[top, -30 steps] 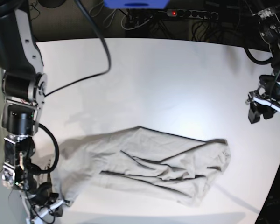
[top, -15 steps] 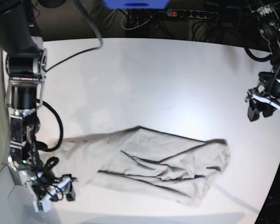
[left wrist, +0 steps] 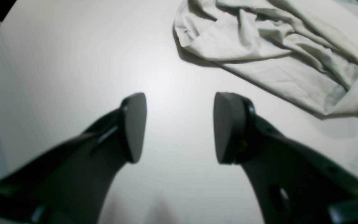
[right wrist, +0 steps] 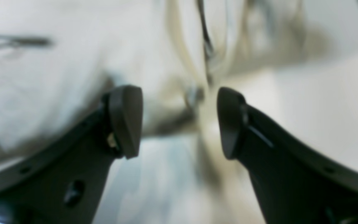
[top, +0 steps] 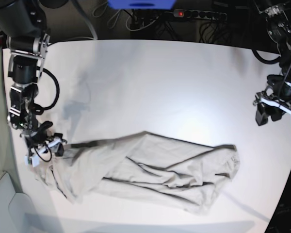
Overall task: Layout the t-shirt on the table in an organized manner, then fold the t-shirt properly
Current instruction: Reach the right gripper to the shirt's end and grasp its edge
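A: How many cloths lie there?
B: One, a single t-shirt (top: 150, 174), crumpled on the one table (top: 160, 82).

A: And the arms?
B: Two are seen in the base view, each ending in one gripper: the left gripper (top: 274, 110) and the right gripper (top: 44, 148). That makes two grippers.

A: Fingers on each?
B: Two apiece in the wrist views, so four fingers (left wrist: 134, 124) in all.

A: Anything beyond the table?
B: One power strip (top: 199, 14) with one red light, beside several cables too tangled to count.
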